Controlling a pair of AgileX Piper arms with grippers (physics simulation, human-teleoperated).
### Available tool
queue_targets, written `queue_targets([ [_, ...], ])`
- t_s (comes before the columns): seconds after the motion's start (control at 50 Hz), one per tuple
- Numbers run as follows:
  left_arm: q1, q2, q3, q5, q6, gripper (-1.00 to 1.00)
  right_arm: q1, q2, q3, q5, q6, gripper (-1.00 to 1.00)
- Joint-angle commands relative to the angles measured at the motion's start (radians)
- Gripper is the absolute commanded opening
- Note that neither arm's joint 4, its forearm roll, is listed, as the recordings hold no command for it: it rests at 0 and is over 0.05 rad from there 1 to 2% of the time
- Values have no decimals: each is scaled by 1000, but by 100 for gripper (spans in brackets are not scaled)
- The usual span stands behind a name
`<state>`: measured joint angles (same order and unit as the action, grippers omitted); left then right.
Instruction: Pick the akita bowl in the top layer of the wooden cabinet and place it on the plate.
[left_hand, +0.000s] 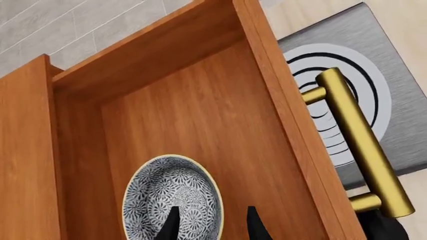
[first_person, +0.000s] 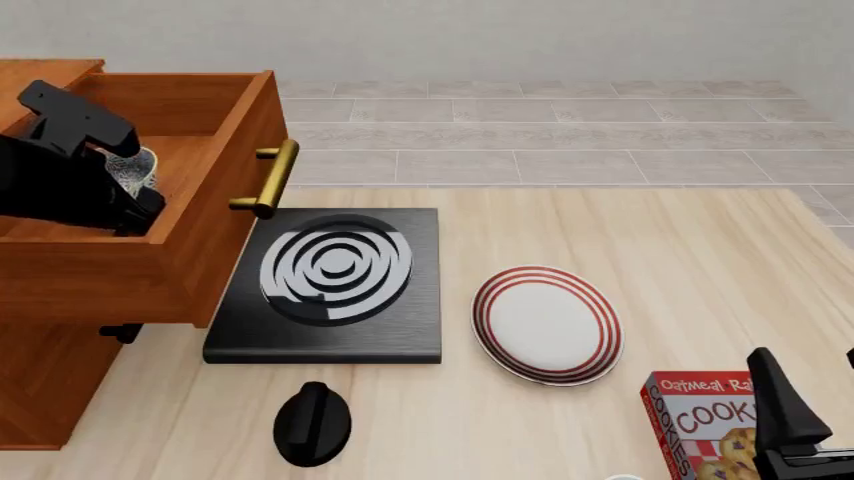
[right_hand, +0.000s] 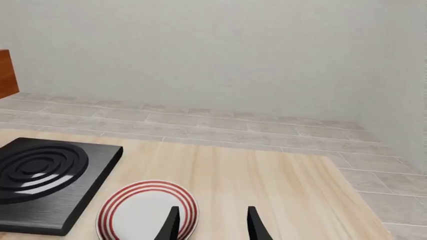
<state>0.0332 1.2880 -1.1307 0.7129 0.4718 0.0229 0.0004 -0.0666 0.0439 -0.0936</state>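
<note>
The wooden cabinet (first_person: 54, 370) stands at the table's left, its top layer (first_person: 220, 190) pulled out, brass handle (first_person: 274, 178) forward. The akita bowl (left_hand: 172, 192), white with a blue-grey pattern, lies on the drawer floor. My left gripper (left_hand: 213, 227) is open astride the bowl's rim: one finger over the inside, the other outside. In the front view the left arm (first_person: 67, 180) reaches into the drawer and hides most of the bowl (first_person: 134, 168). The red-ringed plate (first_person: 547, 325) lies mid-table, also in the right wrist view as the plate (right_hand: 140, 212). My right gripper (right_hand: 213, 227) is open, holding nothing, near the table's front right.
A black square stove (first_person: 334, 285) with white rings lies between the cabinet and the plate. In front of it sits a black knob-like object (first_person: 311, 422). A cookie box (first_person: 701, 425) stands at the front right beside the right arm's finger (first_person: 781, 400).
</note>
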Motion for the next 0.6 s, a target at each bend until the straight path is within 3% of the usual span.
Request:
queue_targets([
  [0.02,18,10,29,-9,9,-100,1,0,1,0,0,100],
  [0.3,13,6,9,-3,8,-100,0,0,-1,0,0,100],
  [0.6,-1,12,-75,17,-4,-100,-1,0,-2,0,1,100],
])
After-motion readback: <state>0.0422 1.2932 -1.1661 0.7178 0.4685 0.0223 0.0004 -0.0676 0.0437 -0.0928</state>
